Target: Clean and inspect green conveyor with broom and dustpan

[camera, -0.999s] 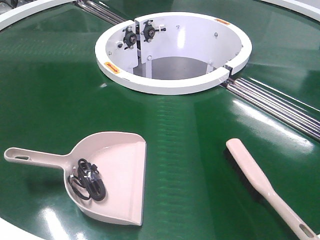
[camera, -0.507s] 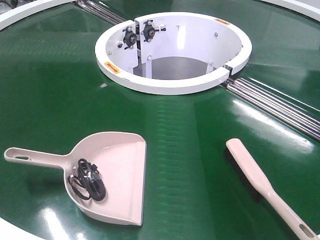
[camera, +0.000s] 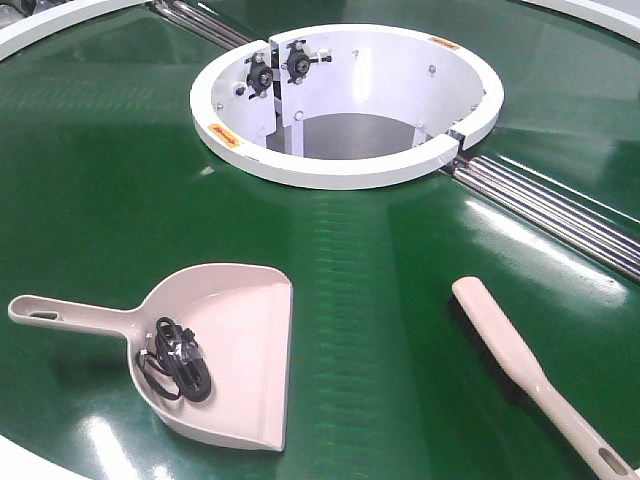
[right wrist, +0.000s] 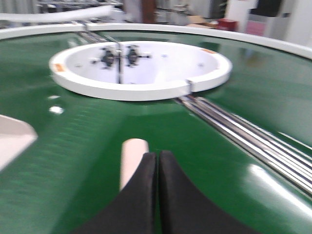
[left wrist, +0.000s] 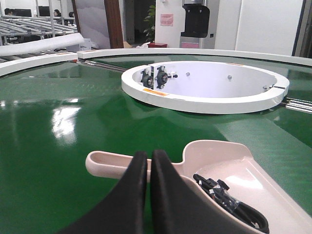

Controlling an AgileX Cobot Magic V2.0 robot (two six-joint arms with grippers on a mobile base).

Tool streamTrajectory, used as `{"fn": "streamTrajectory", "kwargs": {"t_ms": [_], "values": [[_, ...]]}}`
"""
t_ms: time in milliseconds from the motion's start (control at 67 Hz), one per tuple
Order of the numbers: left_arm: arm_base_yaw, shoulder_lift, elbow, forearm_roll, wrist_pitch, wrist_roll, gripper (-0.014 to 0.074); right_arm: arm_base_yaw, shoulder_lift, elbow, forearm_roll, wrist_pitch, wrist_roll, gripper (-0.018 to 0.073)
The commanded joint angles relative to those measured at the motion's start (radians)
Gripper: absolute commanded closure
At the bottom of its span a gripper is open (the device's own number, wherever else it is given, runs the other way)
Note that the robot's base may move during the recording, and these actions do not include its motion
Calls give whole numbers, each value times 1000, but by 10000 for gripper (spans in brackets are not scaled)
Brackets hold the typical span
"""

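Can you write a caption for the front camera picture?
Dustpan holding a black cable and broom on green conveyor.

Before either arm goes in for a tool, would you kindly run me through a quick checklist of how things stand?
1. Pale beige-pink plastic dustpan flat on the glossy dark-green conveyor belt: ok.
2. Pan free of debris: not ok, a black coiled cable lies inside.
3. Narrow beige-pink hand broom lying apart from the pan: ok.
4. Left gripper open for grasping: not ok, fingers closed together.
5. Right gripper open: not ok, also closed.
6. Belt surface clean: cannot tell, glare.
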Motion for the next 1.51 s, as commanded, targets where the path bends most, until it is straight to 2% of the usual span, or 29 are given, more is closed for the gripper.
{"fn": "streamTrajectory", "kwargs": {"t_ms": [0,119,298,1492], "values": [[2,-15,31,-1,-78,-8,604,-63,-3,30,-49,-142,5,568],[2,-15,31,-1,-78,-8,604,-73,-9,142,-94,-249,40,568],[2,-15,31,-1,-78,-8,604,-73,-9,254,-125,-363,156,568],[2,-15,31,-1,-78,-8,604,-73,-9,253,-121,-360,171,568]]}}
